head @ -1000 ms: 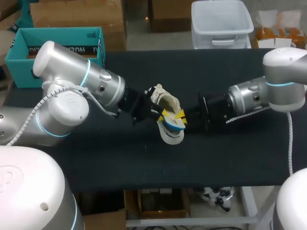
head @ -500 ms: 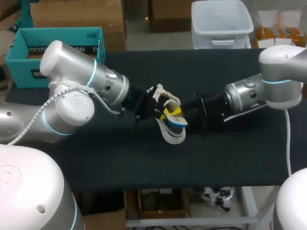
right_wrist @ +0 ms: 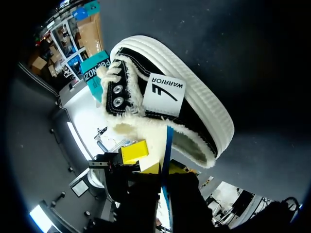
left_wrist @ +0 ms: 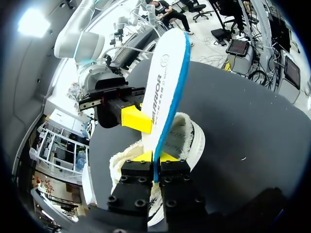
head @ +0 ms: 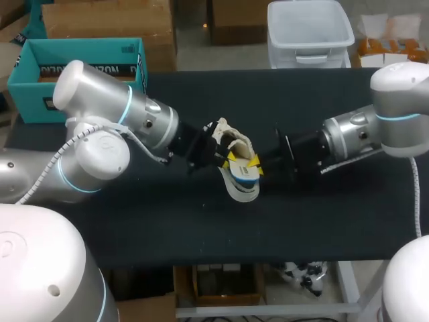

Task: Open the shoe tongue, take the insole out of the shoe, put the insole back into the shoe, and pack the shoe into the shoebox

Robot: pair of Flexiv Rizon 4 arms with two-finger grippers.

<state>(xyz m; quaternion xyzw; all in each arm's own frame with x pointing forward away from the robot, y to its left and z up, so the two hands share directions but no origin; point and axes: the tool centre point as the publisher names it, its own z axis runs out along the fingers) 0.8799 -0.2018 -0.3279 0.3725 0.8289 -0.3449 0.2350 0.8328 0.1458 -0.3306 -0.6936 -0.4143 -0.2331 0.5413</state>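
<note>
Slightly rightward the right gripper (right_wrist: 163, 168) is drawn; it and the left gripper (left_wrist: 155, 156) are clamped on the insole (left_wrist: 167, 82), which must next be pushed back into the shoe (right_wrist: 163, 92).

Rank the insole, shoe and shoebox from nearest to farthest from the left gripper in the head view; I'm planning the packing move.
1. insole: clamped between the left gripper's fingers.
2. shoe: right beside the gripper, at mid-table.
3. shoebox: far off, by the table's back left corner.
</note>
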